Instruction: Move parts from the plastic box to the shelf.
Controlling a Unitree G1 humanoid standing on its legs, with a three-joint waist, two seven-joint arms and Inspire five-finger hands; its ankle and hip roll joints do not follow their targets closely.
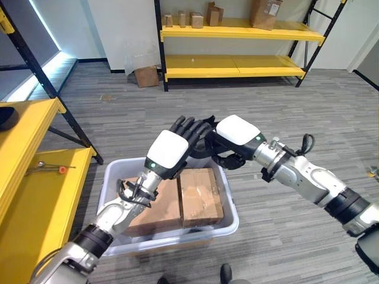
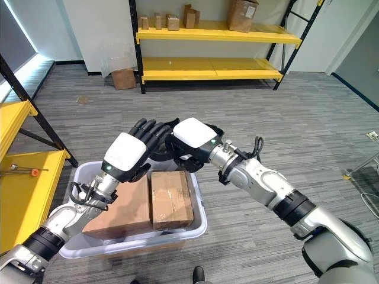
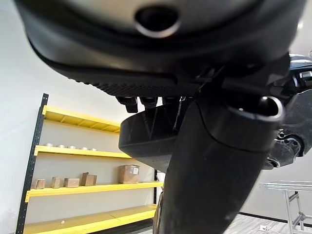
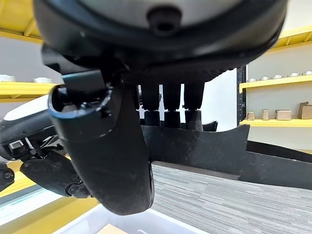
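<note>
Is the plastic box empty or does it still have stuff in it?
Not empty: the plastic box holds two cardboard boxes lying flat side by side.

Pale plastic box on the floor, two brown cardboard parts lying flat inside side by side, larger part toward its left wall, smaller taped part against its right wall, yellow shelf well beyond

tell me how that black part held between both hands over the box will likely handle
The black part looks like thin moulded plastic, so probably light and fairly stiff. Its curved wall spans both hands, left hand and right hand, so it may flex or twist.
</note>
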